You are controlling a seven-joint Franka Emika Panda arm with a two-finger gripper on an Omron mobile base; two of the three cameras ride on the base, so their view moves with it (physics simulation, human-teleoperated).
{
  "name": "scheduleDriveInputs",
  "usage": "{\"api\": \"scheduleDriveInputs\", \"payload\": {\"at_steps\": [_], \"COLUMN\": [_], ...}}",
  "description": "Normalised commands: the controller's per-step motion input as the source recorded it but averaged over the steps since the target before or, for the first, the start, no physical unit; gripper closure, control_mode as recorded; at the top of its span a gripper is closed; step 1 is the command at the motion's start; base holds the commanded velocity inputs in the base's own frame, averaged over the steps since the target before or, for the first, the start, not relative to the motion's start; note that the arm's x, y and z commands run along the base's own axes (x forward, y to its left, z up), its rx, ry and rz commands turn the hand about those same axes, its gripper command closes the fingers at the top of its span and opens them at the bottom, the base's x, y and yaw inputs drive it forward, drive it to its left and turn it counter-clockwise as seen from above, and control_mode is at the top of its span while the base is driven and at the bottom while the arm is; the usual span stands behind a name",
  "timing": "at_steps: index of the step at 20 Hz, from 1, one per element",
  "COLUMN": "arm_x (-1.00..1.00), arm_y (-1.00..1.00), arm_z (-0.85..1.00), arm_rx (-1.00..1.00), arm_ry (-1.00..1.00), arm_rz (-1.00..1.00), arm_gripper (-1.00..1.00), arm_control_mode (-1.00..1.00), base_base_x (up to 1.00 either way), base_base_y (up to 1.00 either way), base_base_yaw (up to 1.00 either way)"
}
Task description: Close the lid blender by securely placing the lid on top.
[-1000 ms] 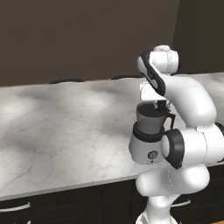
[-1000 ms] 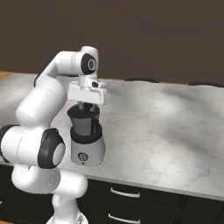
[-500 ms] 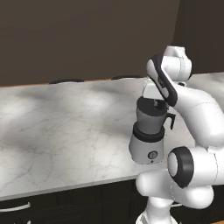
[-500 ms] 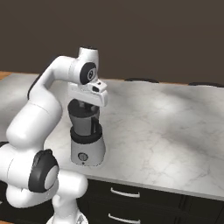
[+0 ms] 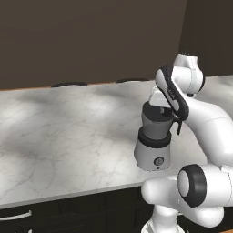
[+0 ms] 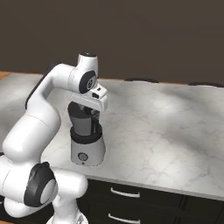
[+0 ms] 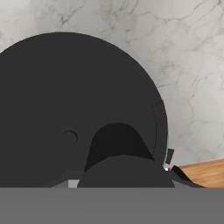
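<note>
The blender [image 5: 154,152] stands upright near the marble counter's front edge, with a silver base, a round dial and a grey jar [image 6: 82,122]. My gripper [image 5: 160,107] hangs above the handle side of the jar's top, fingers pointing down at a slant. In the hand view the dark round lid [image 7: 65,109] spreads across most of the picture, close under the hand, and the gripper is shut on it. The lid sits tilted on the jar's top, with the edge away from the handle raised. It does not yet sit fully on the rim.
The marble counter [image 5: 68,136] stretches wide to the left of the blender. Flat dark burners [image 5: 68,84] lie at its back edge against the dark wall. Dark drawers with pale handles [image 6: 124,192] run below the front edge.
The hand has come down a little onto the jar's top with the lid. The arm's elbow and lower links have swung down and outward. The blender has stayed in place.
</note>
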Motion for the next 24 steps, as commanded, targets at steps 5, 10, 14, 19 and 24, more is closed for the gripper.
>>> {"api": "scheduleDriveInputs", "payload": {"at_steps": [5,10,14,19,24], "arm_x": [0.02,0.02,0.00,0.00,-0.14], "arm_y": [0.00,0.00,0.03,0.02,0.00], "arm_z": [0.00,0.12,0.26,0.16,-0.01], "arm_rx": [0.00,0.00,0.00,0.00,0.00], "arm_ry": [0.12,0.17,0.20,0.15,0.07], "arm_rz": [0.00,0.00,0.00,0.00,0.00], "arm_gripper": [1.00,1.00,1.00,1.00,1.00], "arm_control_mode": [-1.00,-1.00,-1.00,-1.00,-1.00], "base_base_x": [0.00,0.00,0.00,0.00,0.00], "base_base_y": [0.00,0.00,0.00,0.00,0.00], "base_base_yaw": [0.00,0.00,0.00,0.00,0.00]}}
